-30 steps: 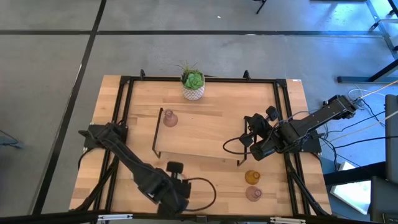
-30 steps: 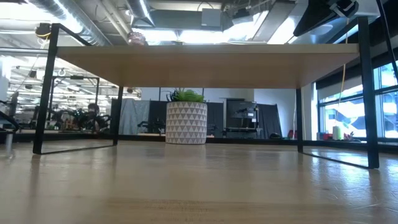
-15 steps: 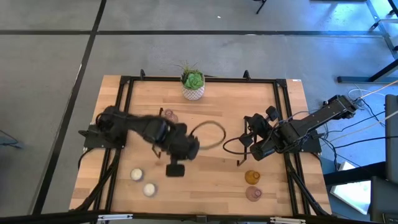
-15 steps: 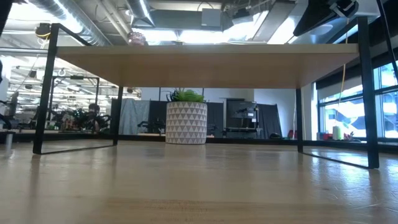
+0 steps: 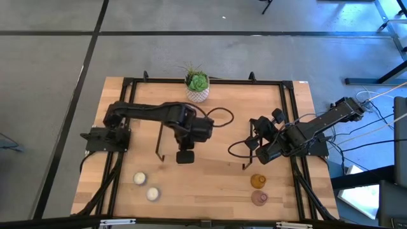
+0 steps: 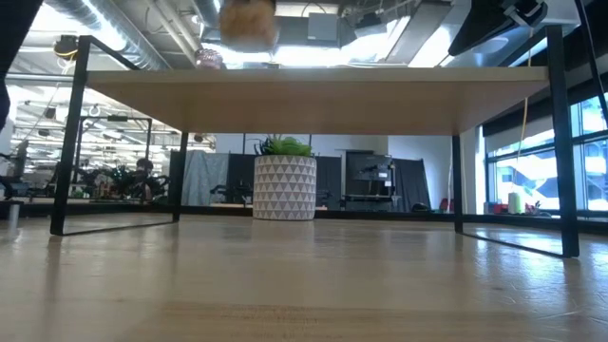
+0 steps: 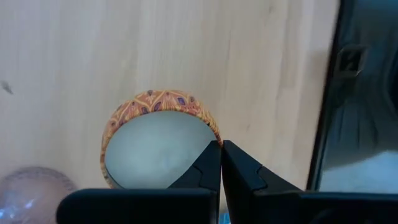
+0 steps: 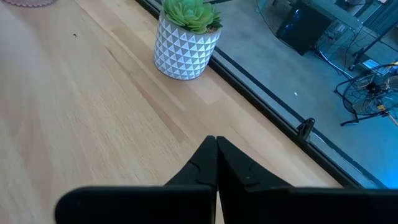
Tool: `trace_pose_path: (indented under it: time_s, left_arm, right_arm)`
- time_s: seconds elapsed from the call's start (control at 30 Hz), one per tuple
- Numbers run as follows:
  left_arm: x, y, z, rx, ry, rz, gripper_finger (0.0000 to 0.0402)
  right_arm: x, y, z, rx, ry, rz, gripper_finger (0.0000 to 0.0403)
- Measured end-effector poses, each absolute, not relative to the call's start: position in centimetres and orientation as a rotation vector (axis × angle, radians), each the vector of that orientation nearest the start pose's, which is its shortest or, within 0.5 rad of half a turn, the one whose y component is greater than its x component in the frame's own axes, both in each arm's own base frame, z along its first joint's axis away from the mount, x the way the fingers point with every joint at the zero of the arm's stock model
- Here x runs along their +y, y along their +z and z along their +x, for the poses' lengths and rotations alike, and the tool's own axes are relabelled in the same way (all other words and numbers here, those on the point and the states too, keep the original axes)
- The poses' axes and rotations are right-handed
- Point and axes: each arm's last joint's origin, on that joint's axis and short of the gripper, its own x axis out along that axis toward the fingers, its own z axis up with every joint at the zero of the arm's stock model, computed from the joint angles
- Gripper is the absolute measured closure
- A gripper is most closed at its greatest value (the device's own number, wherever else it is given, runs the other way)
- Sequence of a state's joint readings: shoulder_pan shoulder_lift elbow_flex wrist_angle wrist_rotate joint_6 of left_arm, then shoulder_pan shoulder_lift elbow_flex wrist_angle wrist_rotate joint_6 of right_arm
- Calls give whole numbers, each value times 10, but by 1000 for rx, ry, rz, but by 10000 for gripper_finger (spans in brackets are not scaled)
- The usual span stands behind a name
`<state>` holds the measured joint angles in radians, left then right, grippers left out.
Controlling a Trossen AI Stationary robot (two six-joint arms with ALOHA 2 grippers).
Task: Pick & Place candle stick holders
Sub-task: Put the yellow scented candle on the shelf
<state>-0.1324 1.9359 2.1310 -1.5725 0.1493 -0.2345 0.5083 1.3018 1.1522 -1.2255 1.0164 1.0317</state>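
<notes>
My left gripper (image 5: 189, 137) hangs over the raised wooden shelf (image 5: 219, 149), shut on a low round holder (image 7: 158, 140) with an orange patterned wall and a cream-white inside. The holder also shows in the low view (image 6: 247, 21), above the shelf top. A dusty-pink holder (image 7: 30, 191) stands on the shelf beside it. Two cream holders (image 5: 139, 179) (image 5: 152, 193) stand on the table at the near left. An amber holder (image 5: 257, 181) and a pink one (image 5: 259, 198) stand at the near right. My right gripper (image 8: 216, 144) is shut and empty over the shelf's right end. My left gripper pinches the holder's rim (image 7: 213, 138) between its two fingers, at one spot on the wall's edge. The fingers come from above, pointing down. The holder hangs with its open side up, lifted clear above the shelf top.
A white patterned pot with a green plant (image 5: 198, 88) stands at the table's far edge, behind the shelf. The shelf stands on thin black legs (image 6: 560, 142). Black frame rails (image 5: 121, 127) run along the table's sides.
My left gripper has swung from the table's near edge up and toward the far side, and is now over the shelf with the holder held shut in it. This uncovered the two cream holders at the near left. The holder has risen into the low view.
</notes>
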Motion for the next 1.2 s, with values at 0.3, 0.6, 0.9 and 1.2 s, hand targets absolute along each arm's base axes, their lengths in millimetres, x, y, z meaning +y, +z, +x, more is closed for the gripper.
trace_pose_path:
  time_s: [0.3, 0.6, 0.9, 1.2]
  left_arm:
    - [-48, 326, 356, 1543, -81, -174, 400]
    - [-46, 327, 354, 1538, -60, -144, 400]
    - [-36, 327, 356, 1522, -48, -94, 400]
    - [-25, 327, 356, 1532, -78, -170, 400]
  right_arm:
    - [84, 299, 202, 635, -828, -26, 402]
    - [85, 299, 202, 634, -825, -25, 402]
    - [85, 299, 202, 633, -824, -25, 402]
    - [85, 299, 202, 633, -824, -25, 402]
